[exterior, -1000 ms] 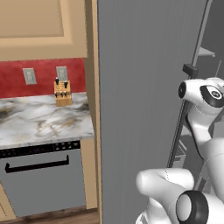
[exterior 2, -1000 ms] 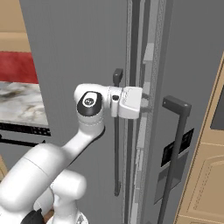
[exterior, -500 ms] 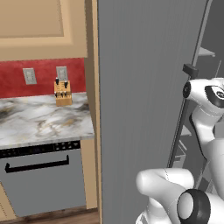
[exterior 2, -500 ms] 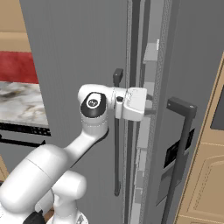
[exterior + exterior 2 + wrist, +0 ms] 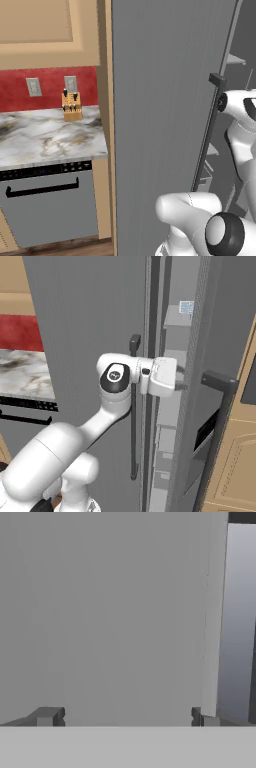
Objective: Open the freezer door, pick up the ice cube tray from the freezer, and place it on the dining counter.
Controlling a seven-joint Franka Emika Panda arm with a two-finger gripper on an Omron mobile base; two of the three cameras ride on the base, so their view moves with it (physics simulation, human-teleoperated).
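While the tall matte grey freezer door (image 5: pixel 85 331) stands partly swung out, a narrow gap shows between its edge and the tall grey freezer (image 5: pixel 172 406) body. The long thin black vertical bar handle (image 5: pixel 133 411) runs down the door near that edge. The white two-finger gripper (image 5: pixel 125 719) sits level with the upper part of the handle, reaching past it into the gap. In the hand view its two dark fingertips (image 5: pixel 47 716) stand wide apart with nothing between them, facing a flat grey surface. Inside the freezer, high above the gripper, a small white tray with pale blue cells, the ice cube tray (image 5: pixel 186 307), lies on a pale grey shelf. Left of the door, a wooden knife block (image 5: pixel 72 106) stands on the marble worktop (image 5: pixel 47 137) against the red backsplash (image 5: pixel 47 87).
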